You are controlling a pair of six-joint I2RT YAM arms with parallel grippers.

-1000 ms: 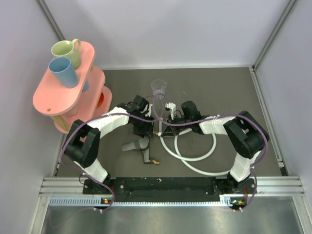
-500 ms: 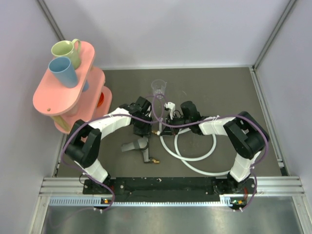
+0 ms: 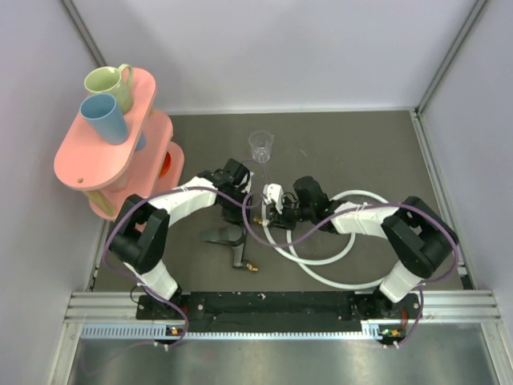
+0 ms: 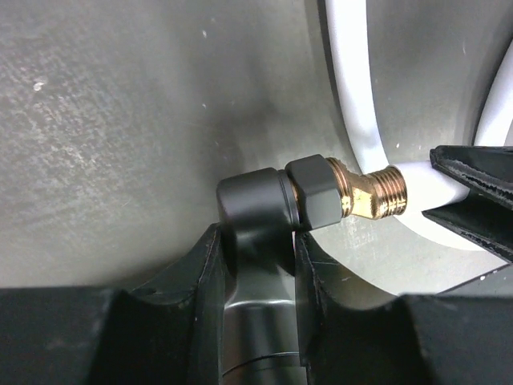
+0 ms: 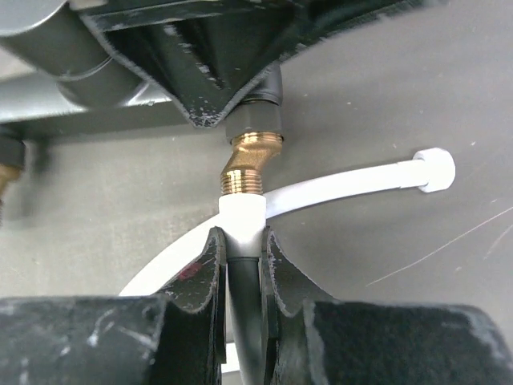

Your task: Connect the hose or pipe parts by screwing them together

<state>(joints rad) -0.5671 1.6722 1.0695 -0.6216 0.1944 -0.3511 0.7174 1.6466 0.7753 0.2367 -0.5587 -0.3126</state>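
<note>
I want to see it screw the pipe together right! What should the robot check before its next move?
1. Grip of left pincer on black fitting: ok.
2. Grip of right pincer on white hose end: ok.
3. That white hose end touches the brass thread, roughly in line: ok.
4. Joint screwed on: not ok, the thread shows bare.
5. The clear cup stands apart from the joint: ok.

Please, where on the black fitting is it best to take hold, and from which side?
Grip the black fitting on its plain round stem, fingers on either side, coming from above, clear of the brass elbow, as the left gripper holds it. The threaded tip is then free for the white hose.
</note>
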